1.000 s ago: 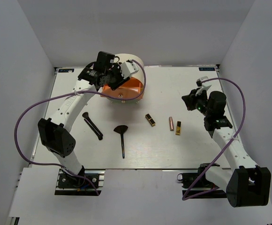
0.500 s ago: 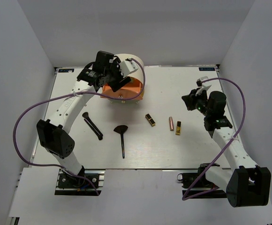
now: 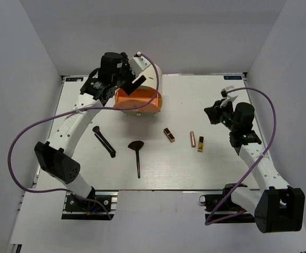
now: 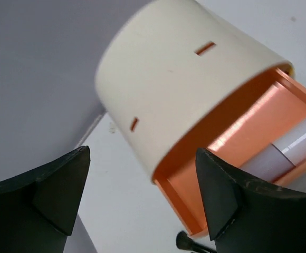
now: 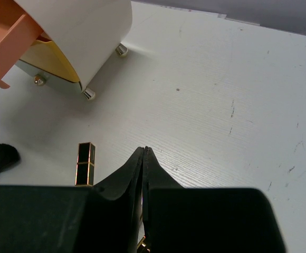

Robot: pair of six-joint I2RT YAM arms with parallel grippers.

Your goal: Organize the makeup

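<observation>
At 11 o'clock on the table (image 3: 184, 168), the left gripper (image 3: 133, 79) hangs over the cream box (image 4: 169, 79), its fingers wide apart with nothing between them. The box's orange drawer (image 4: 237, 137) stands open with a white tube (image 4: 295, 145) inside. At 3 o'clock the right gripper (image 5: 144, 150) is pressed together, empty. Across the middle, from 9 towards 3, lie the stick brush (image 3: 104, 141), fan brush (image 3: 137, 155), lipstick (image 3: 169, 134), rose-gold tube (image 3: 192, 138) and, just beside it, the second lipstick (image 3: 200, 143).

Before the box (image 3: 154, 76) lie, left to right: stick brush (image 3: 104, 141), fan brush (image 3: 137, 154), lipstick (image 3: 169, 134), tube (image 3: 192, 138), second lipstick (image 3: 200, 143).
</observation>
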